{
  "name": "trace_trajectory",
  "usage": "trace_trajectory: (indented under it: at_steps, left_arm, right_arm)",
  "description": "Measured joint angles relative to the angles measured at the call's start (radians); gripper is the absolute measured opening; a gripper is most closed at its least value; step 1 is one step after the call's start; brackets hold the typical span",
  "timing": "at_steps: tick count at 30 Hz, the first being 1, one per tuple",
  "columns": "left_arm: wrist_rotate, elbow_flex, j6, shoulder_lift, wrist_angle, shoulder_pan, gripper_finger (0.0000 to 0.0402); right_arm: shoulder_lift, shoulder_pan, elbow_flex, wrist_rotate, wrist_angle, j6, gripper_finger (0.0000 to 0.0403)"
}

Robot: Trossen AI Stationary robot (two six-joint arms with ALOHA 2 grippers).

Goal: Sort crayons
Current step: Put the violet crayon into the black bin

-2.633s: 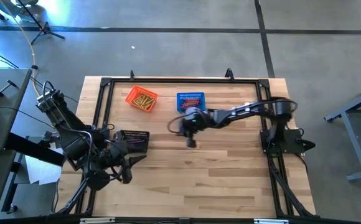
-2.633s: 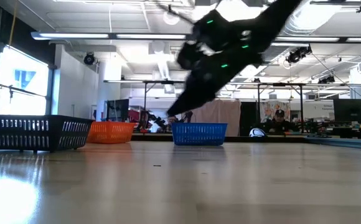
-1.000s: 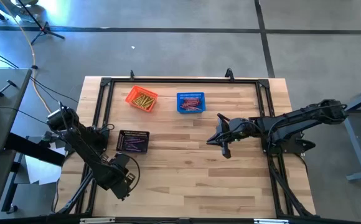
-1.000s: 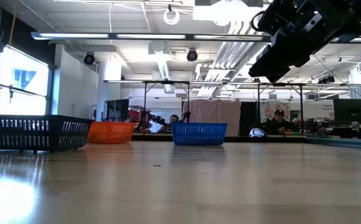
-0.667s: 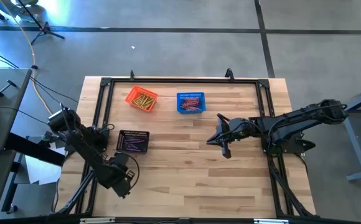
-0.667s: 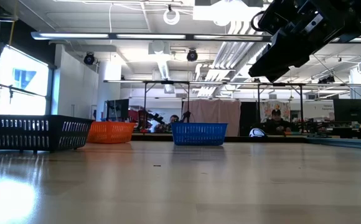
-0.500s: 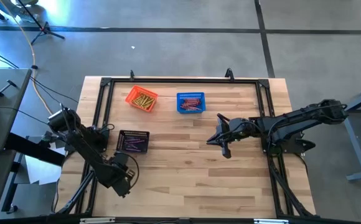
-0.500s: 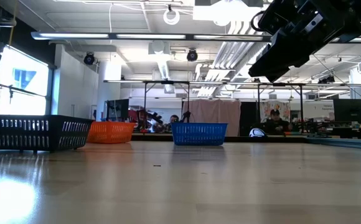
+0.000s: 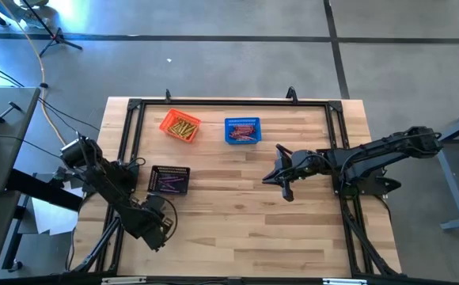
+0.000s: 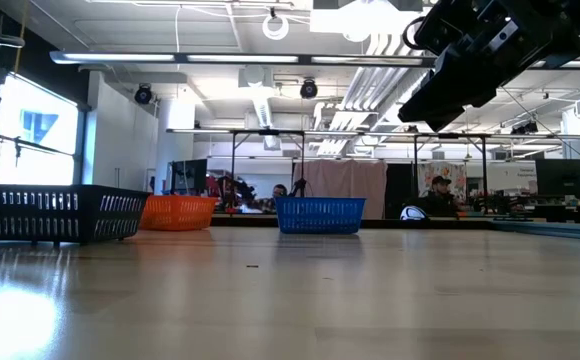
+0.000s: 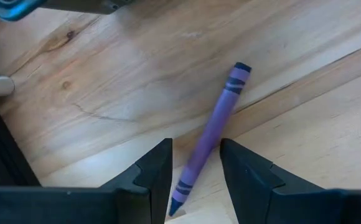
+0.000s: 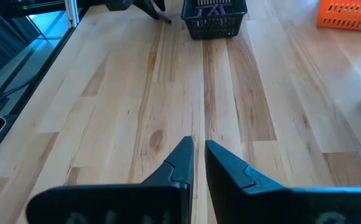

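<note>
The black basket (image 9: 170, 180) sits on the table's (image 9: 237, 222) left part and serves as the landmark here. It holds purple crayons (image 9: 168, 182). Beyond it toward the far edge stands the orange basket (image 9: 180, 126), filled with yellow crayons (image 9: 183, 128). To the right of that one is the blue basket (image 9: 242, 131), holding red crayons (image 9: 244, 134).

The left gripper (image 11: 195, 175) is low over the wood, on the near side of the black basket and close to the table's left edge. Its fingers (image 11: 154, 171) stand apart, released, with one purple crayon (image 11: 210, 133) lying flat on the boards between them. The crayon's lower end reaches in between the fingertips, while its other end points away past them. Whether the fingers touch it cannot be told; it rests on the table, not lifted.

The right gripper (image 12: 198, 163) hangs above the table well to the right of the black basket, facing back toward it. Its fingers (image 12: 177, 163) are nearly together with a thin gap, gripping nothing.

In the low view a person (image 10: 437, 197) sits far behind the table.
</note>
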Motion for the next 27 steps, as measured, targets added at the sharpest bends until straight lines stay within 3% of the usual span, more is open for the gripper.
trace_trajectory:
  at_steps: [5, 10, 18, 23, 27]
  left_arm:
    - [0.016, -0.008, -0.012, 0.000, 0.026, 0.000, 0.0119]
    - [0.032, -0.068, -0.049, -0.007, 0.139, 0.001, 0.0071]
    - [0.020, -0.033, -0.087, -0.065, 0.076, 0.015, 0.0004]
    - [-0.117, 0.005, -0.052, -0.163, 0.039, 0.030, 0.0006]
    - [-0.289, 0.033, 0.029, -0.223, 0.036, 0.047, 0.0007]
  right_arm:
    - [0.000, 0.000, 0.000, 0.000, 0.000, -0.003, 0.0026]
    - [0.000, 0.000, 0.000, 0.000, -0.003, -0.003, 0.0026]
    - [0.000, 0.000, 0.000, 0.000, -0.016, 0.000, 0.0026]
    - [0.000, 0.000, 0.000, -0.005, -0.014, 0.004, 0.0026]
    - [-0.012, -0.002, 0.000, -0.069, -0.025, -0.012, 0.0026]
